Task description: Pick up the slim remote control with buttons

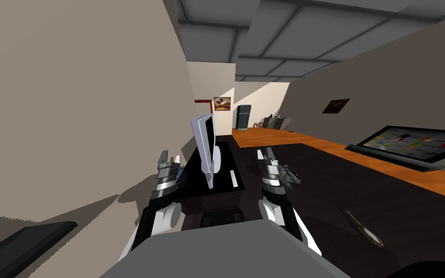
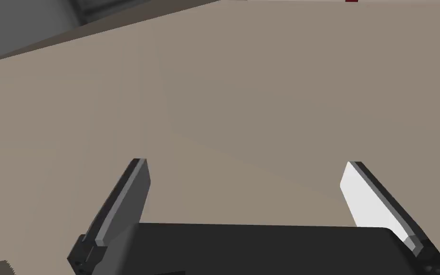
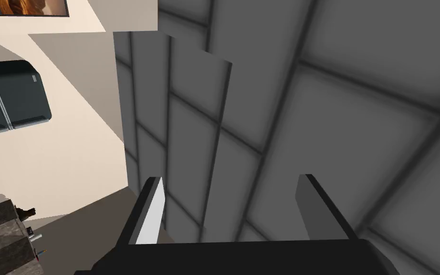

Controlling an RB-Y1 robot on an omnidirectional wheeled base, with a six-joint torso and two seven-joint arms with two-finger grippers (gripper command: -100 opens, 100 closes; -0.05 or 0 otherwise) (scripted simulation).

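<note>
Black glossy stand (image 1: 227, 159) — slim pale bar-shaped remote (image 1: 234, 178) lying beside the upright grey screen (image 1: 206, 145). Left gripper (image 1: 170, 157), right gripper (image 1: 265, 152): both spread, empty. Best approach — straddle the remote's narrow width.

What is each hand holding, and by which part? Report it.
Nothing is held. The left hand and the right hand are both open and empty.

Long rm w/ beige walls (image 1: 72, 87), grey panelled ceiling (image 1: 303, 38).
We see orange counter (image 1: 274, 137) beyond a dark surface (image 1: 361, 188), dark fridge (image 1: 243, 116) & framed pic (image 1: 222, 104) at far end.
</note>
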